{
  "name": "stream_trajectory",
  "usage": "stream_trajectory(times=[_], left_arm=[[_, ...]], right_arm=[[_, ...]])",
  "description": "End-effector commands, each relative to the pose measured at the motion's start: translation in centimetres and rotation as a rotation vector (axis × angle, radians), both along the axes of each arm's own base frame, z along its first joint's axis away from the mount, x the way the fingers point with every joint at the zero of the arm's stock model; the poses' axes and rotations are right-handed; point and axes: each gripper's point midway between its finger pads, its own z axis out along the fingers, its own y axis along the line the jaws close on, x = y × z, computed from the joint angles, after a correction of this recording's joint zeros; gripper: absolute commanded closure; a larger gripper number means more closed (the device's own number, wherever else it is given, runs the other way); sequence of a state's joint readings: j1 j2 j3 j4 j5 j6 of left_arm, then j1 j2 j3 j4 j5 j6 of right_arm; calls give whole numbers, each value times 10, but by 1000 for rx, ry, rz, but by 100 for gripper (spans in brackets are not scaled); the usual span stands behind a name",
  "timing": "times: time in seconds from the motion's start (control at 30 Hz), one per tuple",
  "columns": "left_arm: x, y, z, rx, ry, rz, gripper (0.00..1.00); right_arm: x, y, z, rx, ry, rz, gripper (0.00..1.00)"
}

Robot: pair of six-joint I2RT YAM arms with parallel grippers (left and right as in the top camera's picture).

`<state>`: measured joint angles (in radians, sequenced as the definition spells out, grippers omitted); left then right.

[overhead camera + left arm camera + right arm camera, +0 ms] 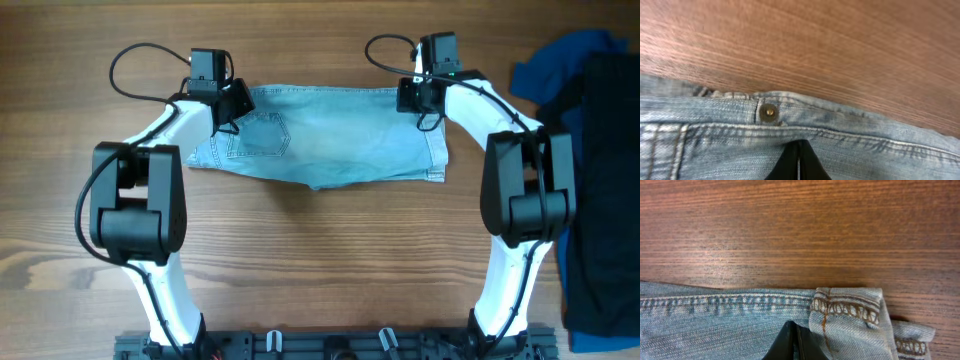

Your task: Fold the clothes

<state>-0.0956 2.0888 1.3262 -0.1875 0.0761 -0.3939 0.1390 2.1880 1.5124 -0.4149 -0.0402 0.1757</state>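
Shut pincers at far side of faded light-blue denim shorts [330,150]: left pincer [798,146] by waistband [840,120], right pincer [795,326] by cuff [847,307]. Risk: shallow bite slips on lift, skewing fold.

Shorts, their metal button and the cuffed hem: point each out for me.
shorts [330,145]: overhead view, middle of the denim.
button [769,112]: left wrist view, its centre, on the waistband.
cuff [847,309]: right wrist view, the orange-stitched fold.

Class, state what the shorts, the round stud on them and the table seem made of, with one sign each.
Shorts: likely cotton denim, faded light blue; diagonal weave, tan topstitching. Stud: probably metal, dull brass; small glint. Table: wood or wood-look laminate, matt; brown grain lines.
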Motion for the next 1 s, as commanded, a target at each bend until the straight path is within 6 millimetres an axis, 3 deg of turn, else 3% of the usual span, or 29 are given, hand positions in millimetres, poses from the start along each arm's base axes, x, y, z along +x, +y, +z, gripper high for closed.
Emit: stream_trajectory(times=[0.0,0.07,0.1,0.2,0.23,0.33,0.43,0.6,0.8,0.97], left_arm=[[14,-1,106,22,-221,-19,96],[2,-8,142,16,-260,-34,93],[-8,-10,147,17,-238,-41,91],[-38,-9,129,13,-93,-42,90],[-52,-11,116,-1,-15,-48,91],[-89,-29,97,-84,155,-136,96],[-120,-66,101,-247,221,-361,96],[-128,-82,99,-312,250,-414,96],[-145,-94,61,-327,397,-428,95],[-162,-94,42,-330,512,-413,93]], right_arm=[[12,-14,57,-23,-101,-18,96],[-3,13,108,76,-139,81,96],[-15,32,123,140,-137,168,96],[-49,74,148,312,-90,319,96],[-63,87,147,357,-48,365,96],[-77,89,133,345,24,369,96],[-76,73,113,258,52,315,96],[-85,62,91,213,106,257,96],[-91,60,71,208,158,256,96],[-91,60,68,206,164,257,96]])
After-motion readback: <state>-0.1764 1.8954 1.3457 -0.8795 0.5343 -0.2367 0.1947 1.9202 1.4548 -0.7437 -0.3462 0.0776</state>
